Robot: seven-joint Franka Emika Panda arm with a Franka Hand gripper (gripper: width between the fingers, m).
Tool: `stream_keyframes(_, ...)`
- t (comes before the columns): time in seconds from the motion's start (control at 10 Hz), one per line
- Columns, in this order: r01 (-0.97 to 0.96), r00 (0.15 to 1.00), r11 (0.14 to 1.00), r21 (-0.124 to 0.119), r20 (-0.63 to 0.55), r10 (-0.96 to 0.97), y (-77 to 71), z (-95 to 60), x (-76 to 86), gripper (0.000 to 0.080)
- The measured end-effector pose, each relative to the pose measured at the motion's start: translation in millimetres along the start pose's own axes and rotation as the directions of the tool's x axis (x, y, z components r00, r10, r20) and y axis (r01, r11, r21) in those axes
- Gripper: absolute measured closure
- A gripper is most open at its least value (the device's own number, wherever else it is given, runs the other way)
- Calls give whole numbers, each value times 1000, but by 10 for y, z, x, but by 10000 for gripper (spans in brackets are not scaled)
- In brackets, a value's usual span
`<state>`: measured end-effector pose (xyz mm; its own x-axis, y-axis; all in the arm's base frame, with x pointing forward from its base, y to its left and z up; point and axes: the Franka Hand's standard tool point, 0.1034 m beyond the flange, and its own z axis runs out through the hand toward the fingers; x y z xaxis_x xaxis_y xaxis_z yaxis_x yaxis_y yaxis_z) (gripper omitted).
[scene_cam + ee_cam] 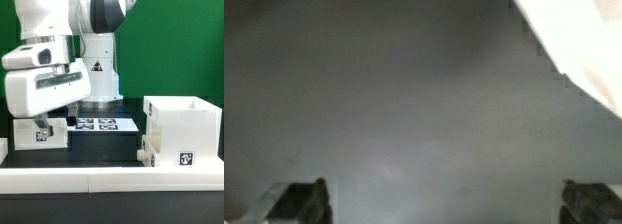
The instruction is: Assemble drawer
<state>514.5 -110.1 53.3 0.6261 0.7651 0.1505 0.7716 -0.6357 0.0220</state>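
In the wrist view all is blurred: only the tips of the end effector [443, 205] show, cropped by the picture's edge, and a white shape [580, 50] that runs out of the picture is too soft to identify. In the exterior view the arm [45, 85], its top cut off by the edge, covers part of the tray [38, 135] on the exterior view's left and a corner of the marker board [98, 124], and its dark fingertips can be made out against the white tray and board. The low white piece [148, 152] at the foot of the casing [185, 125] merges with it so that its shape cannot be told, and the tags are too small to read.
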Motion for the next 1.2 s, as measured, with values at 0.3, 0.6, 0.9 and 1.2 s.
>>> stream_keyframes(0.3, -292, 956, 956, -13, 1, 292, -127, -76, -188, 150)
stream_keyframes(0.6, -440, 898, 898, -11, -6, 440, -163, -80, -266, 150)
stream_keyframes(0.9, -573, 819, 819, -6, -10, 573, -170, -75, -258, 150)
stream_keyframes(1.2, -597, 802, 800, -54, -38, 596, -314, -72, -473, 150)
